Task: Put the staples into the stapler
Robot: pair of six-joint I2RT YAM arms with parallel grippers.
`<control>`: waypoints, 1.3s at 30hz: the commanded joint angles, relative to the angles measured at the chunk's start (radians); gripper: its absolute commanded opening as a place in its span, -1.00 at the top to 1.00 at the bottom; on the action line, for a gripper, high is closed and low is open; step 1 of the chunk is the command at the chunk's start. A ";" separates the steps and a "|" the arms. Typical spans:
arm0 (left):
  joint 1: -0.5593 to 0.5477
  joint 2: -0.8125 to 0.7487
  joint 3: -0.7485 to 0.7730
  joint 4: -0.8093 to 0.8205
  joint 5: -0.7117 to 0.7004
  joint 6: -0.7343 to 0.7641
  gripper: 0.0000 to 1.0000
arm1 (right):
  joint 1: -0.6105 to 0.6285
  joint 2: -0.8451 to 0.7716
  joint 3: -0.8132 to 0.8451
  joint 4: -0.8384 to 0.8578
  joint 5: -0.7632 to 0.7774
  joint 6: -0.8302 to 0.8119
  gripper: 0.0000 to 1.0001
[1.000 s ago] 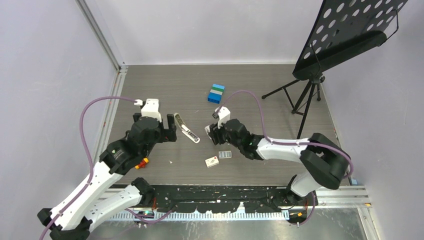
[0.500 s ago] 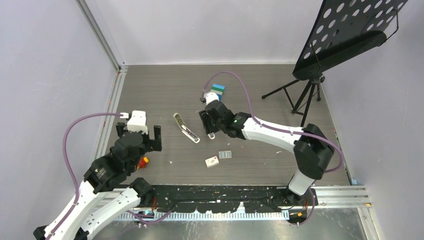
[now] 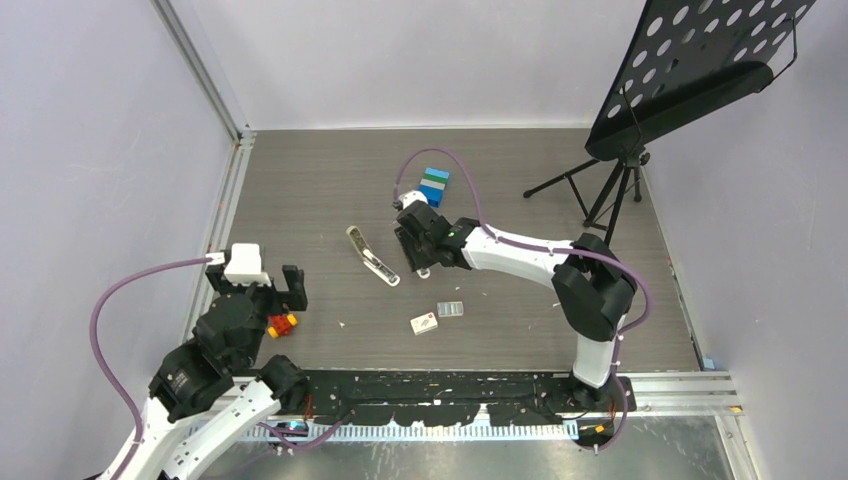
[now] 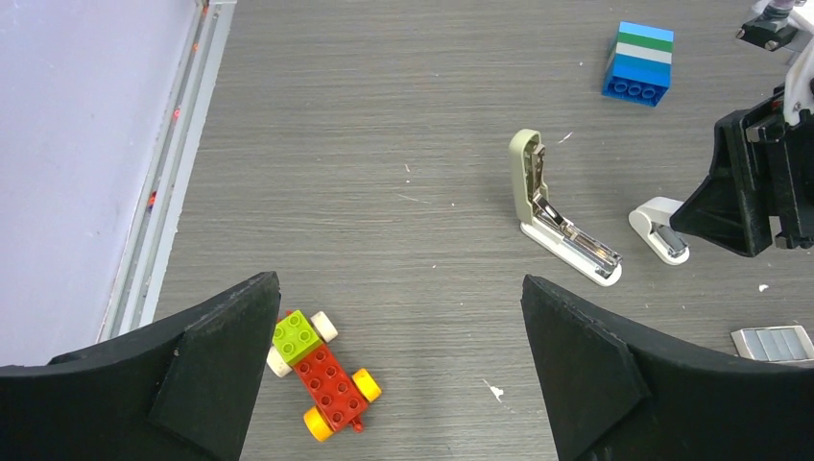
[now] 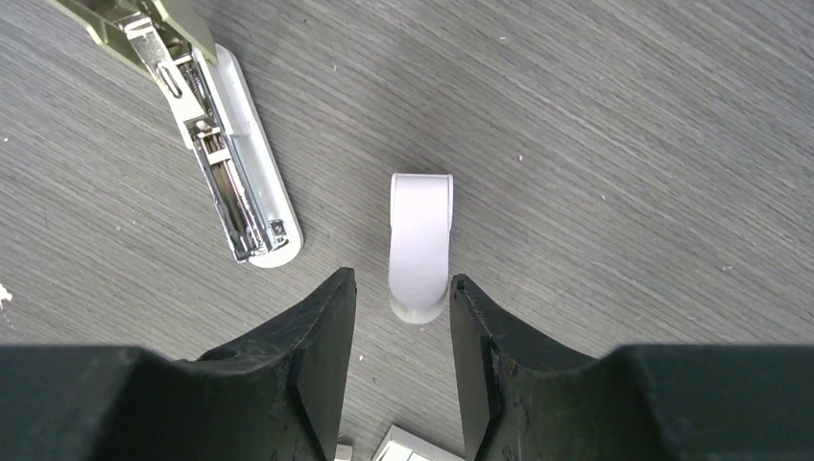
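Grey wood-grain table (image 3: 330, 180), lilac walls, music stand (image 3: 690, 80) off at the far right. My right gripper (image 5: 395, 283) is low over the table w/ jaws partly apart, straddling the near end of the stubby white piece (image 5: 419, 245). There's a gap on one side, the other finger is touching or nearly so, so no real grip yet. My left gripper (image 4: 395, 288) is wide open w/ nothing in it, pulled back near the red-yellow toy bricks (image 4: 326, 379).

The stapler (image 5: 216, 144) lies hinged open just left of the white piece, metal channel showing. The staples are closer to my bases: box (image 3: 424, 323) and grey insert (image 3: 450, 309), side by side, both untouched.

Risks, as I judge them:
- I'm closing on only the rounded tip of the white piece. If I close off-centre it prob. squirts out & knocks the stapler, which is close.
- A bump could turn the stapler or flip it shut, and then the channel's lost.
- The insert sits right behind my right wrist, so swinging back low could sweep it or the box away.
- The insert is flat & thin, an awkward pickup, and the strip may break.
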 commanded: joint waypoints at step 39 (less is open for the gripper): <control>0.002 0.009 -0.017 0.061 -0.006 0.016 -0.99 | -0.014 0.060 -0.174 0.170 -0.019 0.038 0.88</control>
